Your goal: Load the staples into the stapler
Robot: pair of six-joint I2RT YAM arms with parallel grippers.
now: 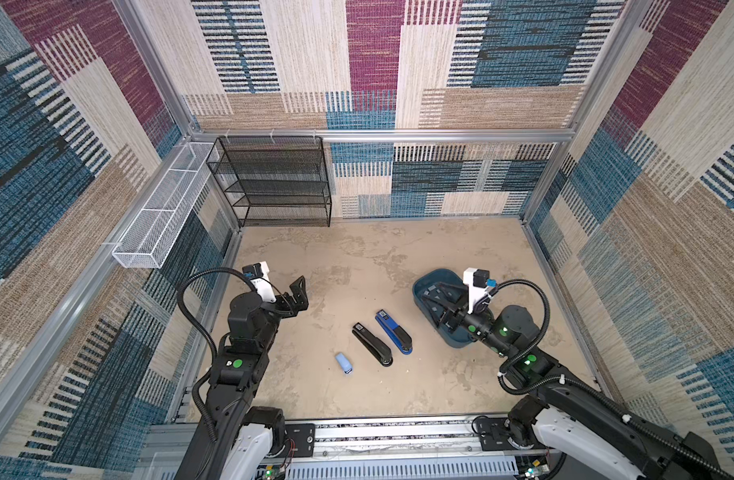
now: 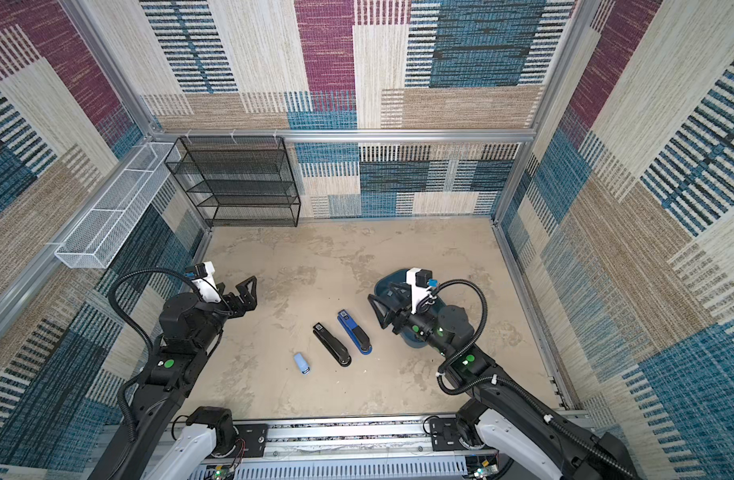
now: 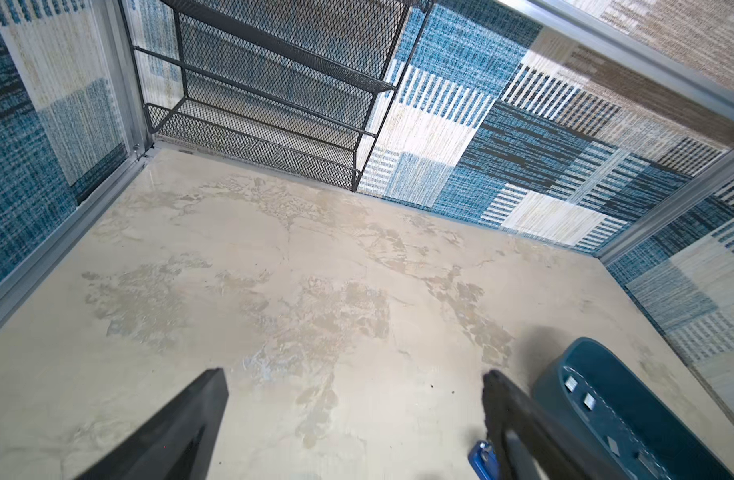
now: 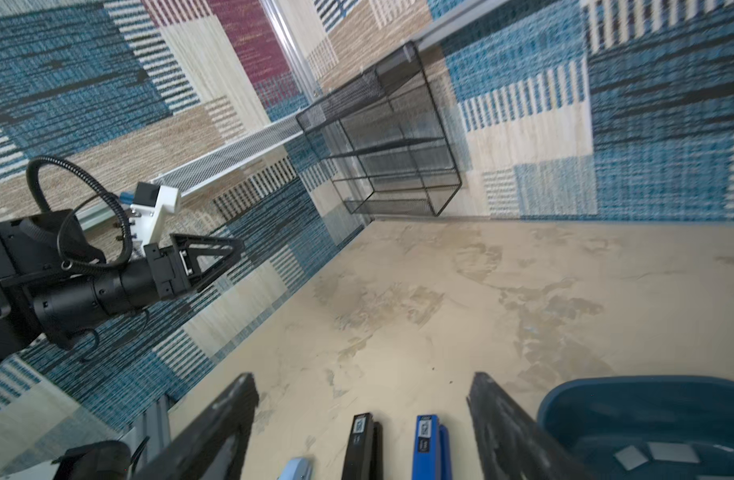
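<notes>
Three staplers lie side by side mid-table: a blue stapler (image 1: 393, 332), a black stapler (image 1: 372, 344) and a small light-blue stapler (image 1: 343, 363). To their right stands a dark blue bin (image 1: 423, 279). Flat grey staples (image 4: 652, 453) lie on its floor, and the left wrist view also shows the staples (image 3: 589, 400). My right gripper (image 1: 440, 305) hovers over the bin's left side, open and empty, its jaws pointing toward the staplers. In the right wrist view the black stapler (image 4: 363, 444) and the blue stapler (image 4: 427, 444) show between the jaws. My left gripper (image 1: 297, 295) hangs open and empty left of the staplers.
A black mesh shelf (image 1: 274, 183) stands against the back wall at the left. A white mesh basket (image 1: 157, 224) hangs on the left wall. Patterned walls close in the table on three sides.
</notes>
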